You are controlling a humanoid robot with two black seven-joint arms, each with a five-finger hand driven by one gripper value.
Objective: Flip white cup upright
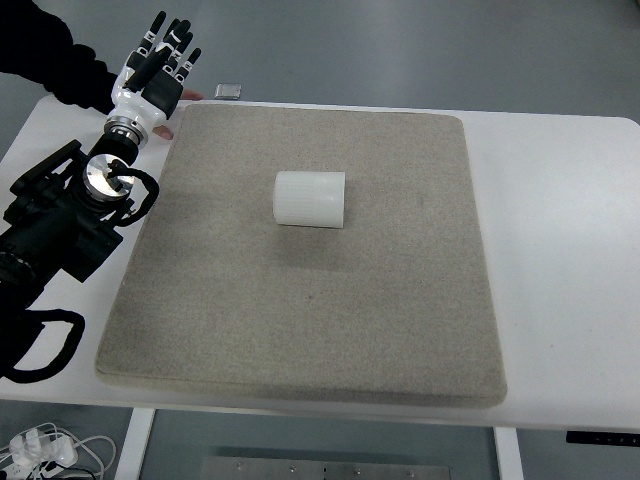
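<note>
A white cup (pixel 310 199) lies on its side near the middle of the grey felt mat (pixel 300 330), its long axis running left to right. My left hand (pixel 160 62) hovers over the mat's far left corner, well apart from the cup, with its fingers spread and holding nothing. The left arm (pixel 70 215) comes in from the left edge. No right arm shows in the view.
The mat covers most of a white table (pixel 560 250). A person's dark sleeve (pixel 50 60) reaches in at the top left, right behind my left hand. A small grey object (pixel 229 92) lies at the table's far edge. Cables (pixel 40 450) hang below the front left.
</note>
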